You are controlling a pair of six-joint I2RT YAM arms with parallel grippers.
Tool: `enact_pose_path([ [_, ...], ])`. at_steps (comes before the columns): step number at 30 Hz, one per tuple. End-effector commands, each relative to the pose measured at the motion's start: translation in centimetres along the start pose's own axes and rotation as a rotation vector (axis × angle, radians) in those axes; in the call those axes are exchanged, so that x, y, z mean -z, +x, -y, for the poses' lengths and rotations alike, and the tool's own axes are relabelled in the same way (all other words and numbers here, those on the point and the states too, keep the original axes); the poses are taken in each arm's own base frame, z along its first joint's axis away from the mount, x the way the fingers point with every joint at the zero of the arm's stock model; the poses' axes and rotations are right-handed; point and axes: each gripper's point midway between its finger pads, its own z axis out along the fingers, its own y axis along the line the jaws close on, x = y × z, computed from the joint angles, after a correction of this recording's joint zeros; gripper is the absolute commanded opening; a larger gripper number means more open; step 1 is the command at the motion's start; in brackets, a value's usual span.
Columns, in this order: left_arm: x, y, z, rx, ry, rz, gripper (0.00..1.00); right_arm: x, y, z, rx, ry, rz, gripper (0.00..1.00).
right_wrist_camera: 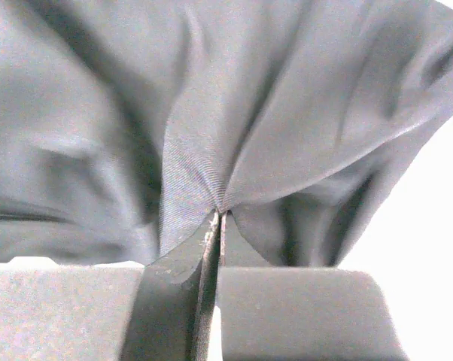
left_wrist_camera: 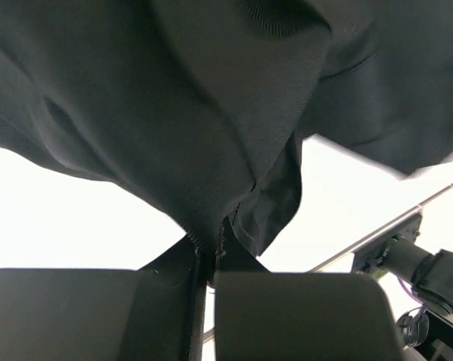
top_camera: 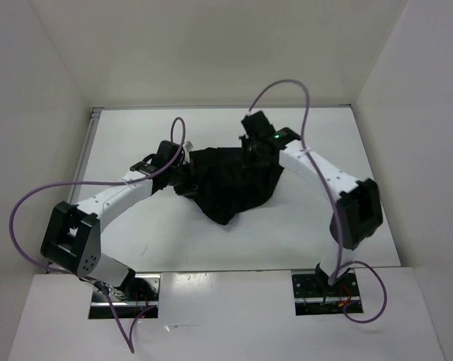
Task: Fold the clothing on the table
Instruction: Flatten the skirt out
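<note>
Here left claw (left_wrist_camera: 211,263) and right claw (right_wrist_camera: 217,226) both pinch the clothing (top_camera: 230,188).

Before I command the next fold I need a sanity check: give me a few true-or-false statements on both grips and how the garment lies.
1. The left gripper is shut on the black garment. True.
2. The right gripper hangs open above it. False: it is shut on a pinch of the fabric.
3. The garment lies flat and neatly folded. False: it is bunched and wrinkled.
4. The garment sits between the two grippers. True.
</note>
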Motion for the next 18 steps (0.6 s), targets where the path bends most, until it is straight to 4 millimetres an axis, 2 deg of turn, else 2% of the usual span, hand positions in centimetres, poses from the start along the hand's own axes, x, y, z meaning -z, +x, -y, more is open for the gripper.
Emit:
enact_pose_path([
  [1, 2.1, -1.1, 1.6, -0.066, 0.057, 0.052, 0.00, 11.8, -9.1, -0.2, -0.042, 0.016, 0.382, 0.00],
  [4, 2.4, -1.5, 1.5, -0.071, 0.053, 0.058, 0.00, 13.0, -10.8, 0.5, -0.055, 0.035, 0.439, 0.00],
  [7, 2.4, -1.5, 1.5, -0.071, 0.053, 0.058, 0.00, 11.3, -12.7, 2.4, -0.087, 0.086, 0.464, 0.00],
  [11, 2.4, -1.4, 1.6, -0.071, 0.060, 0.053, 0.00, 6.2, -15.9, 5.8, -0.156, 0.152, 0.515, 0.00],
  [12, 2.4, -1.4, 1.6, -0.071, 0.060, 0.053, 0.00, 5.0, -16.3, 6.4, -0.165, 0.163, 0.515, 0.22],
  [13, 1.9, -1.2, 1.2, -0.068, 0.055, 0.046, 0.00, 3.6, -16.4, 7.2, -0.173, 0.178, 0.503, 0.28],
  [14, 1.9, -1.2, 1.2, -0.068, 0.055, 0.045, 0.00, 2.6, -16.9, 7.7, -0.193, 0.186, 0.501, 0.30],
  [15, 1.6, -1.2, 1.4, -0.070, 0.065, 0.044, 0.00, 0.5, -16.3, 8.6, -0.196, 0.213, 0.456, 0.34],
  [16, 1.2, -1.1, 1.1, -0.065, 0.057, 0.032, 0.00, 0.2, -16.2, 8.4, -0.192, 0.204, 0.440, 0.49],
  [17, 1.0, -1.1, 1.0, -0.065, 0.057, 0.032, 0.00, -0.3, -15.7, 7.9, -0.185, 0.174, 0.417, 0.52],
  [18, 0.8, -1.6, 0.8, -0.057, 0.052, 0.035, 0.00, 0.9, -15.4, 6.8, -0.148, 0.150, 0.425, 0.56],
])
